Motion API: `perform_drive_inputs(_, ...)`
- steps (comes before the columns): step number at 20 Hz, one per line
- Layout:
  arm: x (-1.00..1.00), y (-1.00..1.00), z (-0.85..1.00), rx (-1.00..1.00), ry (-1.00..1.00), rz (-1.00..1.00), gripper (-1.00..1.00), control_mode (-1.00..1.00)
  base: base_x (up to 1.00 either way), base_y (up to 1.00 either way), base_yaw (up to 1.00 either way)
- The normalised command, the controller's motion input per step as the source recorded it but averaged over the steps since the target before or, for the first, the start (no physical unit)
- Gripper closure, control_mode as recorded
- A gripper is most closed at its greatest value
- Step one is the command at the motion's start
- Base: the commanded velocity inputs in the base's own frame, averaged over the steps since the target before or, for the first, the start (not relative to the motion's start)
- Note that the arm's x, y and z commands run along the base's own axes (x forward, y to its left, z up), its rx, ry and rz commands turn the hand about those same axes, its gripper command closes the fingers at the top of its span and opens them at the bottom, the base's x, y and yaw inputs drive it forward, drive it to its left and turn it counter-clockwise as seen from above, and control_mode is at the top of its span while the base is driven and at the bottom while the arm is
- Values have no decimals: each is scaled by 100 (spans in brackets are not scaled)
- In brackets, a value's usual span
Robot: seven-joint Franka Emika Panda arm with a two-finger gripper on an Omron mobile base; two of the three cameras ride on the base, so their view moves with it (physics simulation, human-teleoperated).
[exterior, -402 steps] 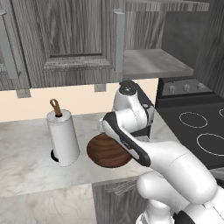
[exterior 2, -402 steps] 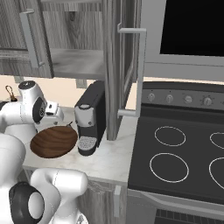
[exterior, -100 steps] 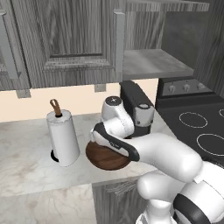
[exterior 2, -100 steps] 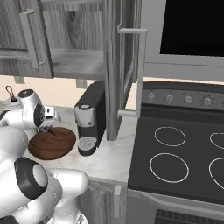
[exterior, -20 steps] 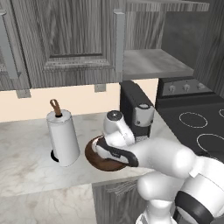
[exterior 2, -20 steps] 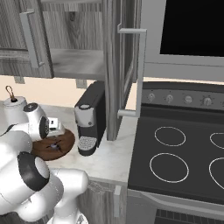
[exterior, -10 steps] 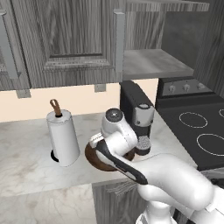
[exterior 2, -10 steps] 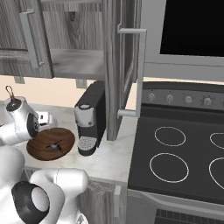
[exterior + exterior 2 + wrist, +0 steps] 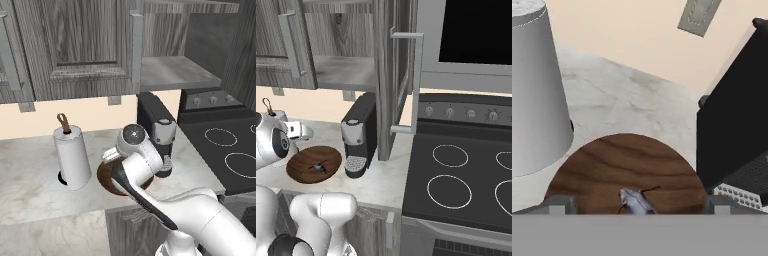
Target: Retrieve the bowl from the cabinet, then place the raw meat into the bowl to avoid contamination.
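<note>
— Where's the raw meat relative to the jaws?

— In the hand view it lies between the two finger tips, low in the picture, and neither tip touches it. The gripper is spread wide, released, holding nothing.

— And where does the meat sit?

— Inside the wooden bowl, near its middle; from the right base view it shows as a small dark speck on the brown wood. The bowl rests on the marble counter, between the paper-towel roll and the black coffee machine, just beside each.

— What has changed against the earlier pictures?

— Twenty seconds ago the bowl on the counter looked empty. Now it holds the meat. Over the last second the arm has swung away toward the left of the right base view, so the whole bowl is uncovered there. The bowl itself has shifted slightly.

— The cabinet?

— Its door stands open, handle outward, above the coffee machine. The grey shelf inside is bare. In the left base view the arm's wrist covers part of the bowl.
</note>
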Motion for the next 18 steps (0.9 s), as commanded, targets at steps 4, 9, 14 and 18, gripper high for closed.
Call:
perform_drive_inputs(4,-30,26,45,-5,-18,-3,-100,-100,0,0,0)
perform_drive_inputs(9,-36,33,52,-5,-20,-3,-100,-100,0,0,0)
perform_drive_inputs(14,-44,26,47,-4,-18,-2,-100,-100,0,0,0)
perform_drive_inputs(18,-47,18,38,-3,-14,-2,-100,-100,0,0,0)
